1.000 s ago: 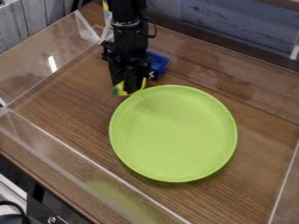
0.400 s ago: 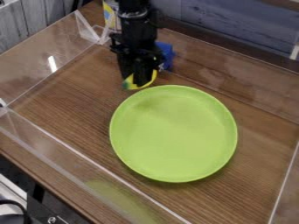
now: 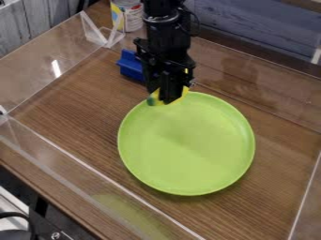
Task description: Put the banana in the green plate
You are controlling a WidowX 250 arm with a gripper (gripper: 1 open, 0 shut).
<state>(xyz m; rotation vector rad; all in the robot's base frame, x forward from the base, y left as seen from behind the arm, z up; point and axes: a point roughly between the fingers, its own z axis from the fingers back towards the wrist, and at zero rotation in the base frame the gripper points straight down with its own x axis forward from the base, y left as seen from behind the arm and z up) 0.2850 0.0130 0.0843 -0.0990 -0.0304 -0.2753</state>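
Note:
The black gripper (image 3: 166,94) hangs over the far left rim of the large lime-green plate (image 3: 191,150), which lies flat on the wooden table. Its fingers point down and are shut on the small yellow banana (image 3: 156,97). Only a sliver of the banana shows at the fingertips; the fingers hide the rest. The banana is held just above the plate's edge, and I cannot tell whether it touches the rim.
A blue rectangular block (image 3: 129,64) lies on the table behind and left of the gripper. Clear plastic walls (image 3: 51,66) fence the wooden work area on all sides. A white and yellow container (image 3: 120,13) stands behind the arm.
The gripper has carried the banana to the right and toward the front, from beside the blue block to over the plate's far left rim. The block's left part is now uncovered.

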